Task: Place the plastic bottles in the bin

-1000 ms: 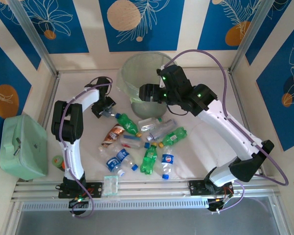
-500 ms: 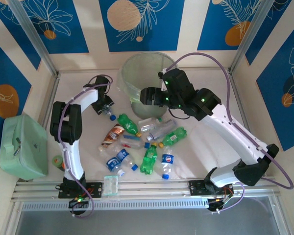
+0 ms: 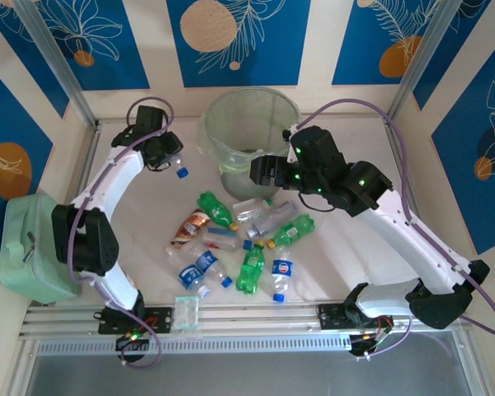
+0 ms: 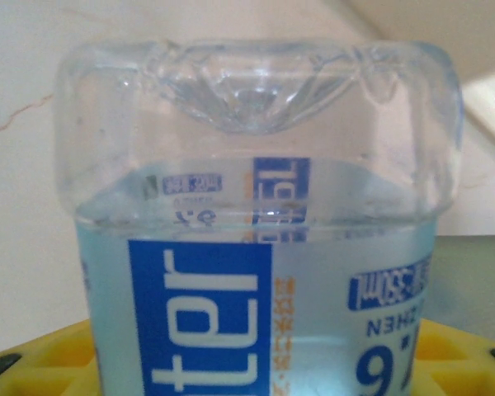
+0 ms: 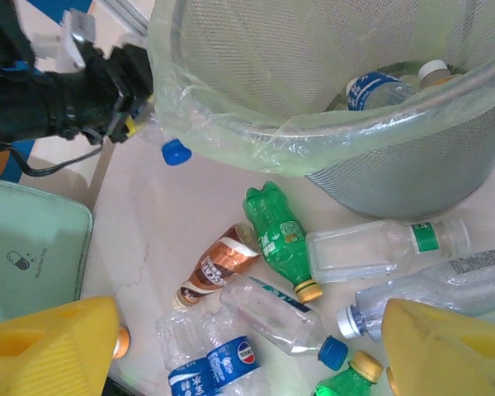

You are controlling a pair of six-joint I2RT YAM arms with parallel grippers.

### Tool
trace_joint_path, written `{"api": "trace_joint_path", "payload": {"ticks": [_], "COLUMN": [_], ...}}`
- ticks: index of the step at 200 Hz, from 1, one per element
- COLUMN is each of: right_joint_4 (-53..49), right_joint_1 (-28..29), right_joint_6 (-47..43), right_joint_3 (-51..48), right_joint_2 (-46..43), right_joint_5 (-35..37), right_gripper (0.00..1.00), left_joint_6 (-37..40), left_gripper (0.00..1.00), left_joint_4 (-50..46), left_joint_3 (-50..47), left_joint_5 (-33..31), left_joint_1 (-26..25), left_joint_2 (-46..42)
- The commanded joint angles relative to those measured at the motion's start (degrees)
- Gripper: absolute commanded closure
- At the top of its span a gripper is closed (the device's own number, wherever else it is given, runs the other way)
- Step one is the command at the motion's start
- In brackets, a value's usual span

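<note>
Pale marbled desk (image 3: pixel 140 223), blue leaf-print walls (image 3: pixel 231 41)
My left gripper (image 3: pixel 165 157) clamps a blue-capped bottle (image 4: pixel 256 247) left of the bin (image 3: pixel 231 115); my right gripper (image 3: pixel 260 172) gapes wide, empty.

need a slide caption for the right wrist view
Between the right fingers: left fingers hold a blue-capped bottle beside the lined bin, more bottles loose on the table.

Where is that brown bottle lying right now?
In the top view the brown bottle lies on the table, at the left edge of the bottle pile, beside a green bottle and nearer the arms than the bin.
</note>
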Motion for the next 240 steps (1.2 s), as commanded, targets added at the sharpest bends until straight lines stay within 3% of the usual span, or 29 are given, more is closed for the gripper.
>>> {"api": "trace_joint_path", "payload": {"ticks": [1, 62, 123, 176, 240], "right_joint_4": [1.47, 2.9, 3.47, 1.13, 0.27], "right_joint_1": [0.6, 5.94, 6.44, 5.79, 4.5], "right_joint_6": [0.0, -3.18, -5.55, -7.56, -8.16], "right_joint_3": [0.11, 8.05, 17.37, 25.56, 29.57], "right_joint_2": [0.11, 7.35, 14.75, 20.43, 23.94], "right_joint_5": [-3.94, -6.41, -6.59, -5.26, -4.71], "right_gripper": [0.17, 0.17, 0.18, 0.17, 0.32], "left_joint_6": [0.8, -3.69, -17.67, -19.14, -22.36], "left_gripper": [0.47, 0.47, 0.46, 0.46, 0.45], "left_joint_4": [2.82, 15.21, 35.56, 38.05, 42.98], "left_joint_3": [0.76, -4.71, -8.66, -5.89, -5.18], "left_joint_5": [5.39, 20.29, 37.08, 41.26, 44.08], "left_joint_1": [0.82, 0.81, -0.06, -2.85, -5.85], "left_joint_2": [-4.61, -15.19, -17.81, -17.74, -16.69]}}
